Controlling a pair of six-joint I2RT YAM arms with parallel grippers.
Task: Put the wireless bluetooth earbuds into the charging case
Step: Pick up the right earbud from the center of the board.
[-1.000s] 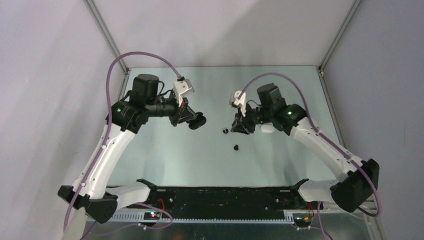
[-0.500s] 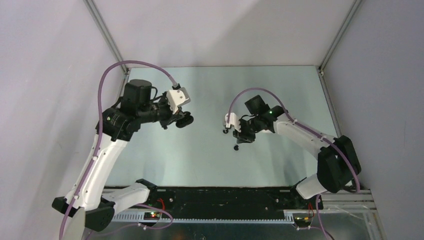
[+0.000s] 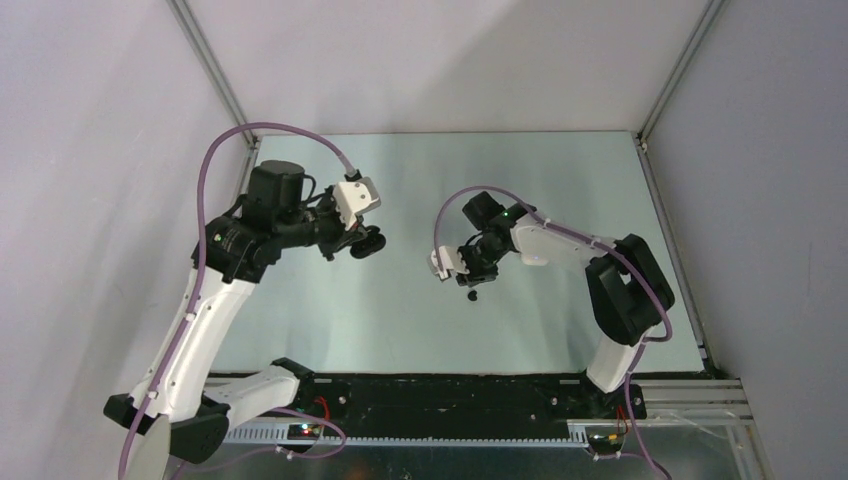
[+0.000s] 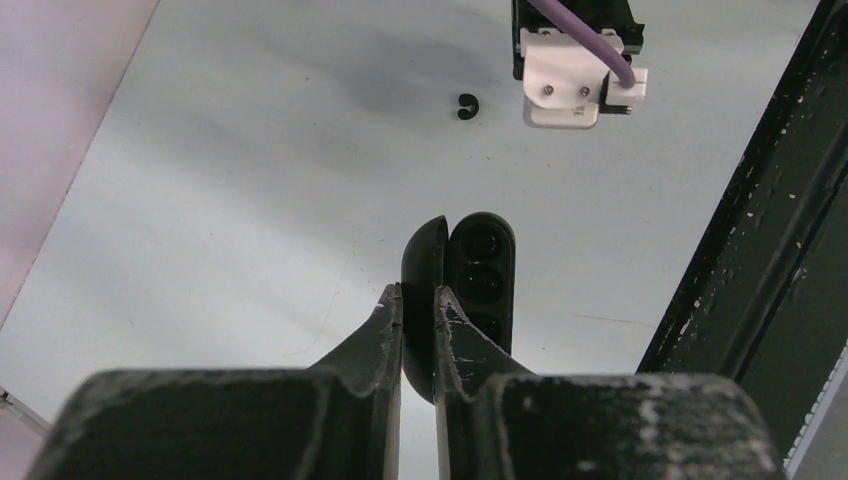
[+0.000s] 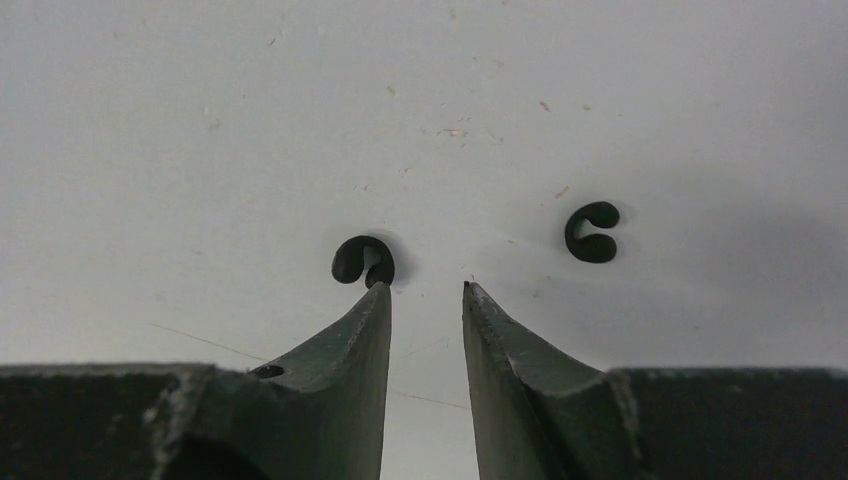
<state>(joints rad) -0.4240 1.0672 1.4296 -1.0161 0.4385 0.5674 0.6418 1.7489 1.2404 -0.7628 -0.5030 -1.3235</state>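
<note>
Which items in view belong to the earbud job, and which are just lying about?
Job:
- charging case, open, clamped in the left tool
- black earbud at the open right tool
- second black earbud, lying apart from it

Not the job:
- purple cable
- black rail at the near edge

No white buds show.

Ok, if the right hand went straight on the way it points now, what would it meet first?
Likely the nearer black earbud, sitting right at one fingertip of the right hand; the gap itself aims at bare table. The other black earbud lies off to the side. Depth is unclear.
</note>
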